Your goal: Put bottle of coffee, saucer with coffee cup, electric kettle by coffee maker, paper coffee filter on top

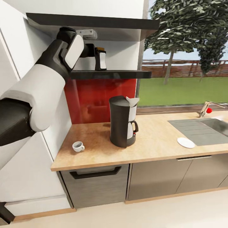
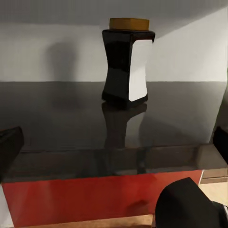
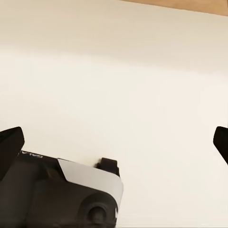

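The bottle of coffee (image 1: 100, 58), a dark jar with a tan cap, stands on the lower black kitchen shelf (image 1: 120, 74). My left arm reaches up to that shelf, and my left gripper (image 2: 114, 145) is open with the bottle (image 2: 127, 66) ahead of it, apart from the fingers. On the kitchen countertop (image 1: 152, 142) stands the black coffee maker (image 1: 120, 125) with a white paper coffee filter (image 1: 132, 101) on its basket. The coffee cup (image 1: 78, 146) sits to its left, the saucer (image 1: 186, 142) far to its right. My right gripper (image 3: 114, 142) is open over pale floor.
A steel sink (image 1: 205, 126) with a faucet (image 1: 207, 109) lies at the counter's right end. A second black shelf (image 1: 95, 20) hangs close above the lower one. A white tall cabinet (image 1: 28, 177) borders the counter's left end. The red backsplash (image 1: 95, 101) is behind the maker.
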Available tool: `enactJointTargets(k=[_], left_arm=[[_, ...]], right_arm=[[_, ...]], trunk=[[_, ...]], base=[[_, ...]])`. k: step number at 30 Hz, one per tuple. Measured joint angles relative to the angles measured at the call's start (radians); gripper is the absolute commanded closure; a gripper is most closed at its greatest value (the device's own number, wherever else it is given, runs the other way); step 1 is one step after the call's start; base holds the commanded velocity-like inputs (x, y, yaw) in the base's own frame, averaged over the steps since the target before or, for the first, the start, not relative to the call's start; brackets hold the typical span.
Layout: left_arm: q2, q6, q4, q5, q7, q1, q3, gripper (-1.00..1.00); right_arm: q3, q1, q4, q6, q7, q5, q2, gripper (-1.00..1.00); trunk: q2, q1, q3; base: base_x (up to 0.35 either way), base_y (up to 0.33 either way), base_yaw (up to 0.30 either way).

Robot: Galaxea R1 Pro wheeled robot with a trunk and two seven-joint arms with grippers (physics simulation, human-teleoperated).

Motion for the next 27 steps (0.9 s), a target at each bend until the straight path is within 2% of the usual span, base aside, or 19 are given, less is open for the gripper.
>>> enactJointTargets(k=[3, 9, 12, 20, 27], left_arm=[[0.001, 0.004, 0.008, -0.008, -0.004, 0.017, -0.007, -1.00], [0.002, 0.017, -0.013, -0.015, -0.010, 0.034, -0.009, -1.00], [0.002, 0.017, -0.022, -0.018, -0.010, 0.038, -0.009, -1.00], [0.001, 0.021, -0.067, -0.020, -0.011, 0.040, -0.011, -1.00], [0.002, 0.021, -0.076, -0.020, -0.011, 0.042, -0.009, -1.00]], right_arm=[[0.000, 0.017, 0.001, 0.001, 0.001, -0.002, 0.011, -1.00], [0.000, 0.007, -0.001, 0.000, 0.001, 0.019, 0.043, -1.00], [0.000, 0.007, -0.001, 0.000, 0.001, 0.020, 0.045, -1.00], [-0.001, 0.046, 0.001, -0.007, -0.003, 0.019, 0.002, -1.00], [-0.001, 0.086, 0.001, -0.044, -0.006, 0.015, -0.037, -1.00]], trunk=[[0.000, 0.000, 0.000], [0.000, 0.000, 0.000], [0.000, 0.000, 0.000], [0.000, 0.000, 0.000], [0.000, 0.000, 0.000]], base=[[0.000, 0.000, 0.000], [0.000, 0.000, 0.000], [0.000, 0.000, 0.000], [0.000, 0.000, 0.000], [0.000, 0.000, 0.000]])
